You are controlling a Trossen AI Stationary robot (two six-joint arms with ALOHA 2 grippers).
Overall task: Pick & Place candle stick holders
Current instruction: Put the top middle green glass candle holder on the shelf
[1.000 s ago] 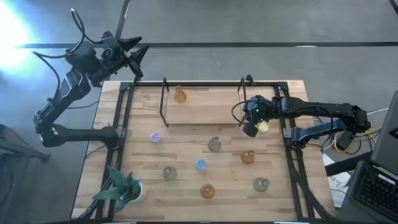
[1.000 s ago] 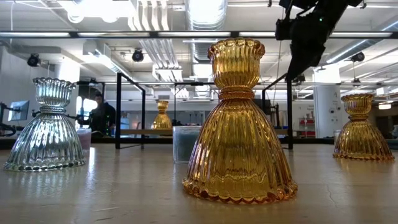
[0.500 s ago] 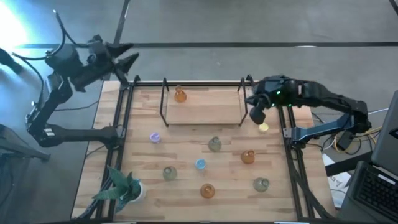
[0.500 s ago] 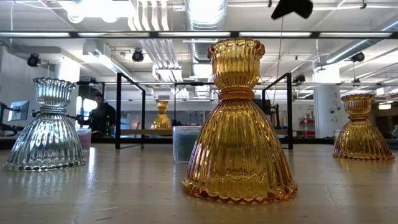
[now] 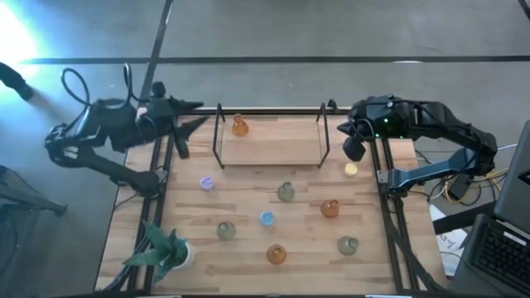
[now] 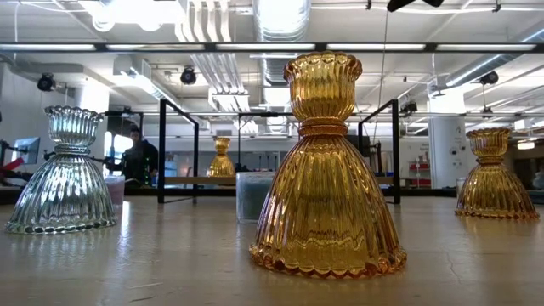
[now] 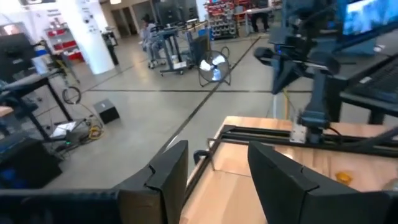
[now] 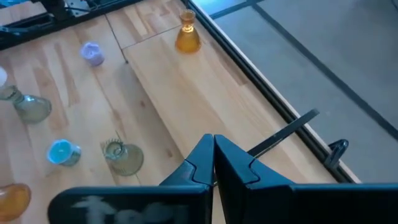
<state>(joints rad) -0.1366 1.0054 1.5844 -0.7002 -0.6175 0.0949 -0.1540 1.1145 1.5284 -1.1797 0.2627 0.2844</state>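
The right tool (image 5: 354,151) is closed and holds nothing. It hangs over the counter's (image 5: 248,248) right rail, and the yellow holder (image 5: 351,170) stands upright just below it, nearer than any other. The left tool (image 5: 189,126) is half open, empty, far off.

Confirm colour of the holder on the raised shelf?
Amber. The holder shows best in the right wrist view, standing upright on the shelf.

Three amber holders (image 5: 239,126); three grey-green (image 5: 286,192); one blue (image 5: 267,218); one purple (image 5: 206,183); one yellow (image 5: 351,170); one plant (image 5: 163,249).
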